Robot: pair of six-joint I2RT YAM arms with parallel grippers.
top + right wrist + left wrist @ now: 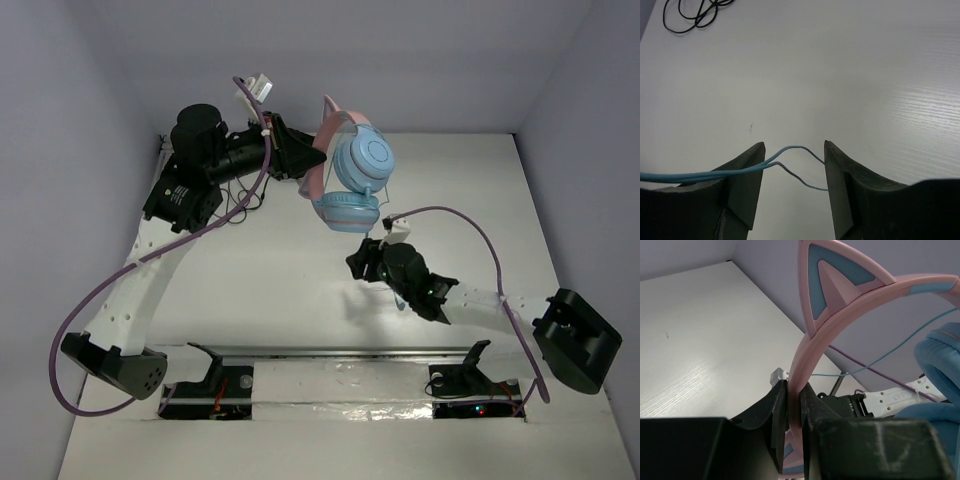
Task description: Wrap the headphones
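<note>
Plastic over-ear headphones [350, 178]: light blue round earcups [368, 155], pink cat-eared headband [810, 347], blue ear insets; thin pale blue cable [790, 148].

A thin black cable [692, 19] lies in loose, tangled loops flat on the white bench [850, 75], over at the far left side. Seen from above, those loops sit on the pale bench surface, and plain lilac-grey walls [420, 60] close in around it on three sides.

Left arm [140, 290] is raised and reached far back, wrist turned inward. Left claw [794, 390] is clamped tight on headphones [362, 160]. Right arm [475, 300] is stretched low toward centre. Right claw [794, 150] is angled down, jaws spread apart.
</note>
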